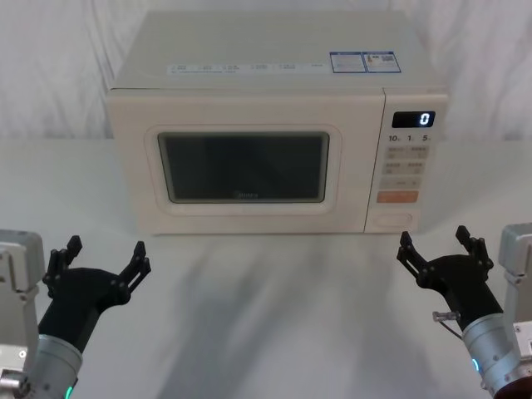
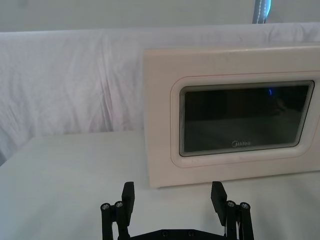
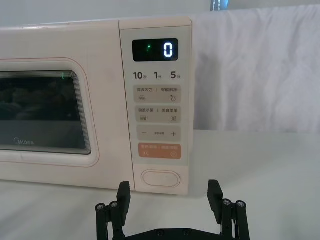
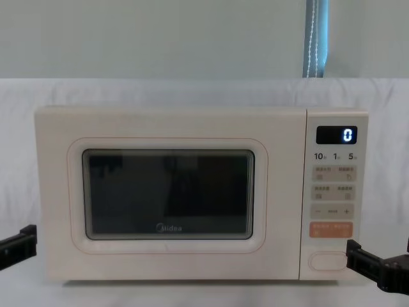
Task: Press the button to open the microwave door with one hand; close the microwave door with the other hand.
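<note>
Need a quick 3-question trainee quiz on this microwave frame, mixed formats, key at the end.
1. True or false: the microwave door is shut.
2. Which gripper sits nearer the button? A) left gripper B) right gripper
3. Fill in: the display on the microwave reads ___.

Key
1. True: the door lies flush with the front in the head and chest views.
2. B: it hovers, fingers open, in front of the control panel, not yet touching the button. The left gripper hovers open before the door's left side.
3. 0
</note>
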